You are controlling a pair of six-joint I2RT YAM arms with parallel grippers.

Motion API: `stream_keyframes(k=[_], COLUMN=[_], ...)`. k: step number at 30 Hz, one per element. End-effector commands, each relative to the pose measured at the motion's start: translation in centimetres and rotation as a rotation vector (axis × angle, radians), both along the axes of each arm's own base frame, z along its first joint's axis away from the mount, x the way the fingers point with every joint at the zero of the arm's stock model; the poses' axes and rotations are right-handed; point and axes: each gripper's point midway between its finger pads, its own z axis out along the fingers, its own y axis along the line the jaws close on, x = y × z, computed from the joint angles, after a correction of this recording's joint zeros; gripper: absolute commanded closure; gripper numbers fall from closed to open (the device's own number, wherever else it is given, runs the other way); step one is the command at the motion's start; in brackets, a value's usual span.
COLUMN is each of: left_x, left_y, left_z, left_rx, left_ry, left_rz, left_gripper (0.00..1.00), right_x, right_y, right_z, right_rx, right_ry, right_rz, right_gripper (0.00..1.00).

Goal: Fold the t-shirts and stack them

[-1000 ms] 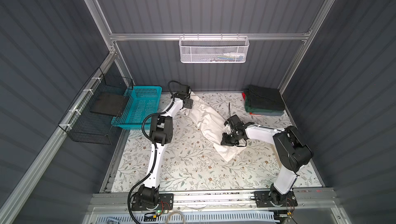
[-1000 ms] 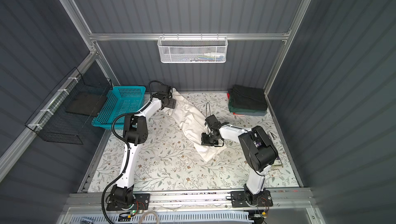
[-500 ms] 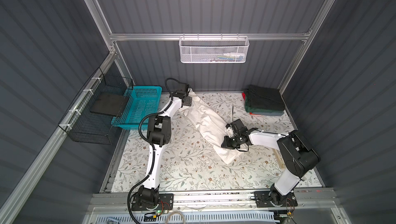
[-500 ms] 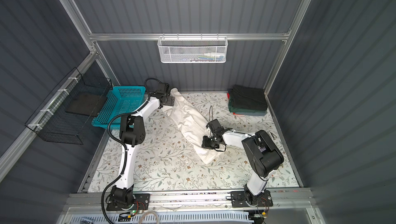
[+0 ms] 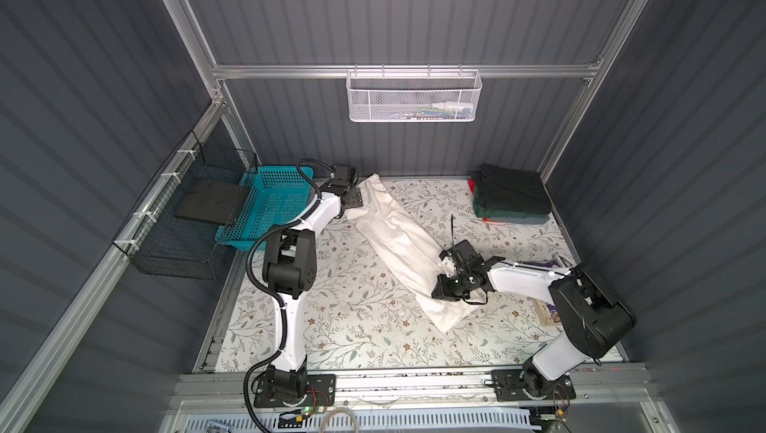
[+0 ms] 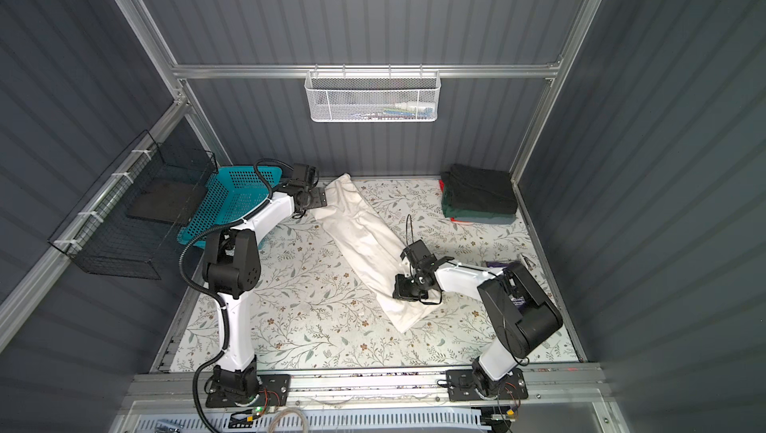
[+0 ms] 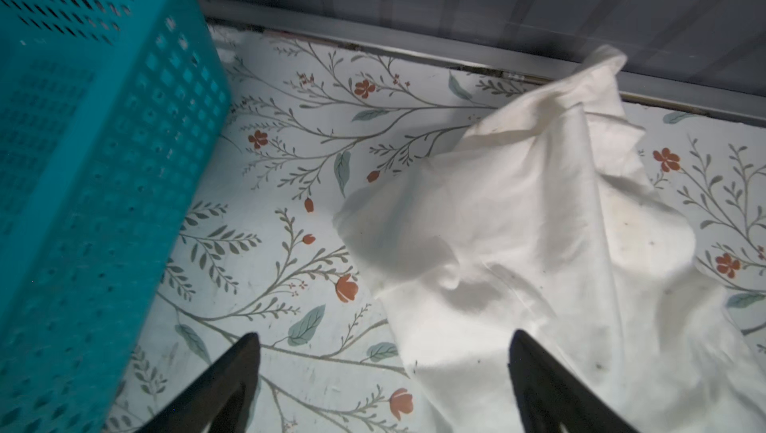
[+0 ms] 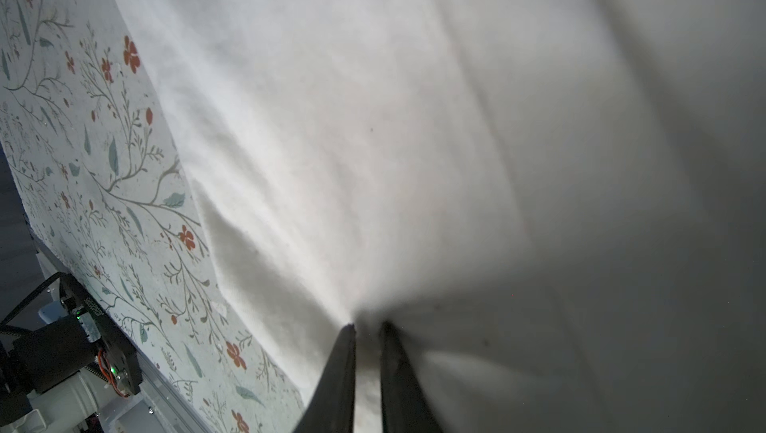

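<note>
An off-white t-shirt (image 5: 398,240) (image 6: 364,240), folded into a long strip, lies diagonally on the floral covering from back left to front middle. My left gripper (image 5: 354,198) (image 7: 384,335) hovers open at the strip's far end. One of its fingertips is over the cloth (image 7: 518,223), the other over the covering. My right gripper (image 5: 441,290) (image 6: 400,290) (image 8: 368,326) is shut on a pinch of the t-shirt (image 8: 414,120) near its front end. A stack of folded t-shirts (image 5: 512,198) (image 6: 481,196), black over dark green with a red edge, sits at the back right.
A teal basket (image 5: 275,207) (image 7: 83,161) stands at the back left, close to the left gripper. A black wire rack (image 5: 186,219) hangs on the left wall and a white mesh basket (image 5: 414,97) on the back wall. Small items (image 5: 543,263) lie at the right edge.
My right gripper has moved toward the front of the table, still pinching the cloth. The left gripper has stayed open by the shirt's far end, shifting only slightly.
</note>
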Motion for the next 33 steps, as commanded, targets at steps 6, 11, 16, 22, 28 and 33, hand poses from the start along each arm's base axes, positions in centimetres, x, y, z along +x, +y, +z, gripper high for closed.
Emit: stream_keyframes(k=[6,11,16,22,28,33], left_x=[1.4,2.1,3.1,4.2,4.5,5.8], left_y=[1.0,2.2,2.7,2.9,2.3,2.1], left_z=[-4.4,-6.2,-5.8,-6.7,-7.8,-7.9], left_rx=[-0.096,-0.173,-0.207,-0.229,-0.264,-0.237], left_ry=[0.053,0.051,0.0,0.006,-0.002,-0.001], left_rz=[0.067,0.097,0.101,0.096,0.075,0.041], left_gripper=[0.21,0.28,0.31,0.35,0.39,0.4], right_x=[-7.6,-7.8,-8.1,-8.3,-8.6,-9.2], right_y=[-6.1,-6.4,-6.7,-7.0,-7.2,-7.4], right_z=[-4.5,-4.6,-4.6,-4.6,-4.7,-5.2], right_rx=[-0.266,-0.281,-0.292,-0.302,-0.307,-0.315], right_ry=[0.272,0.276,0.287,0.292,0.302,0.322], right_rz=[-0.025,-0.024,-0.023,-0.037,-0.042,-0.042], right_gripper=[0.85,0.87,0.9,0.92,0.95,1.0])
